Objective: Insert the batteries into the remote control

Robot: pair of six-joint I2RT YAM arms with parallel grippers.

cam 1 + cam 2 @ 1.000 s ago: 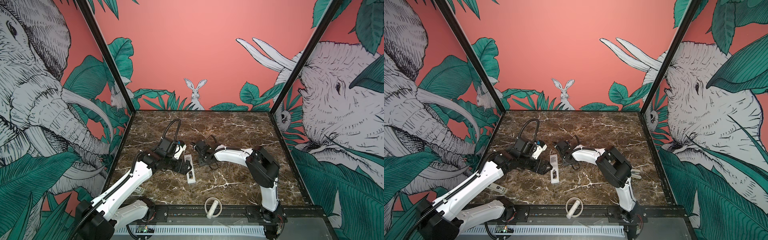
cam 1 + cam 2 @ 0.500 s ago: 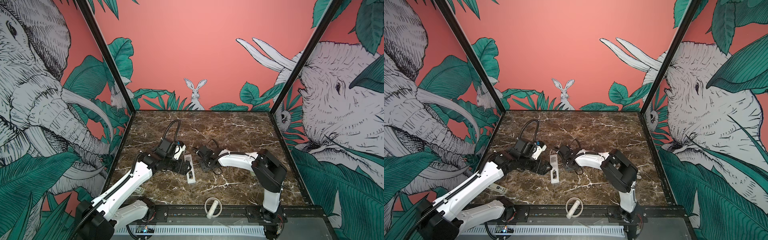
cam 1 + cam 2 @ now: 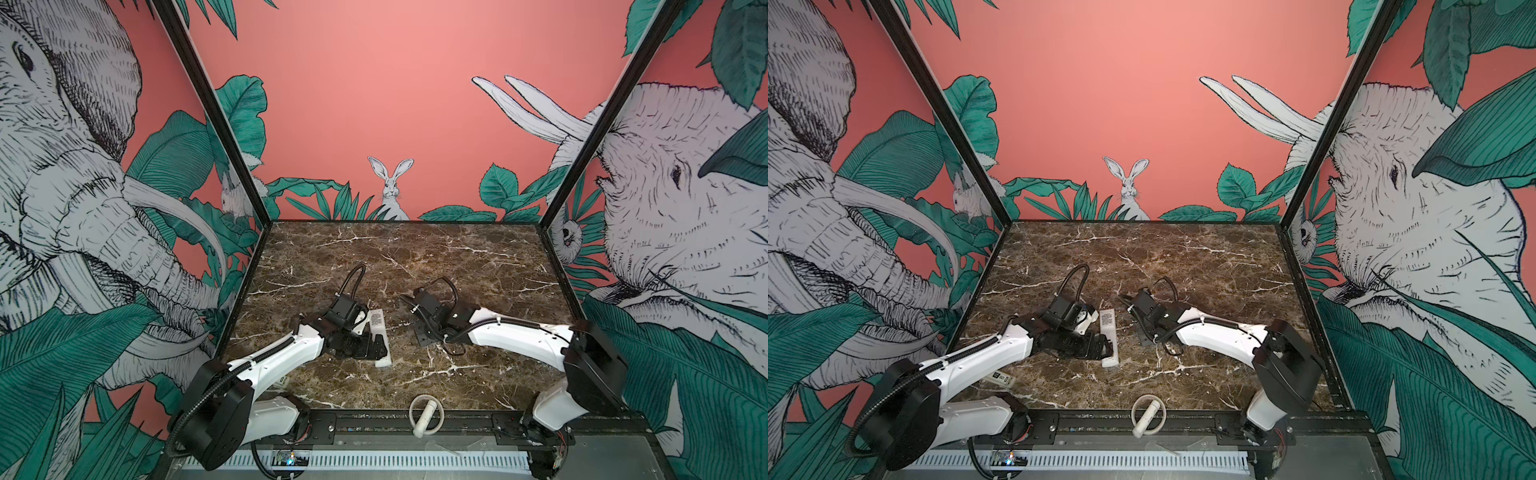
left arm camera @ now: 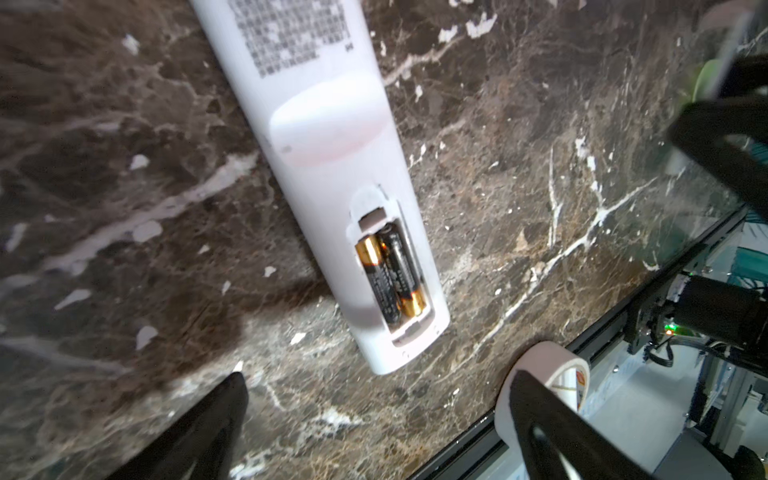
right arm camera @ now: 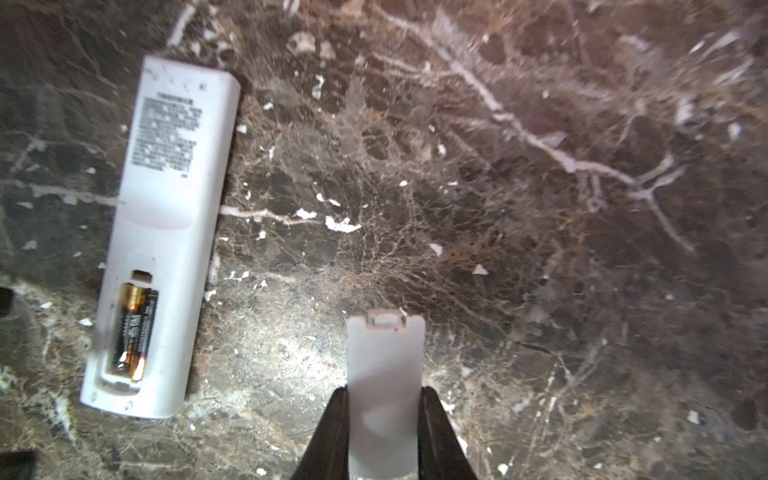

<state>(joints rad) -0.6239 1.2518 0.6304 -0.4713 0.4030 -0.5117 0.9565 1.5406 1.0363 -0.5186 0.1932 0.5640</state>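
Observation:
The white remote control (image 3: 380,332) (image 3: 1108,336) lies back up on the marble table (image 3: 478,266). Its compartment stands uncovered, and two batteries (image 4: 390,278) (image 5: 133,328), black with gold ends, sit in it side by side. My left gripper (image 4: 380,384) (image 3: 376,347) hangs open at the remote's compartment end, with nothing between its fingers. To the right of the remote, my right gripper (image 5: 384,399) (image 3: 424,338) is shut on a small white cover piece (image 5: 384,353), which sticks out past the fingertips.
A roll of tape around a white cylinder (image 3: 424,415) (image 3: 1148,413) (image 4: 544,374) rests on the table's front edge. A small light-coloured labelled item (image 3: 1000,377) lies under the left arm. Black frame posts and printed walls enclose the table.
My right arm has drawn back a little to the right and toward the front, away from the remote, its elbow swinging outward. The left gripper has moved down toward the table, and the remote has stayed put.

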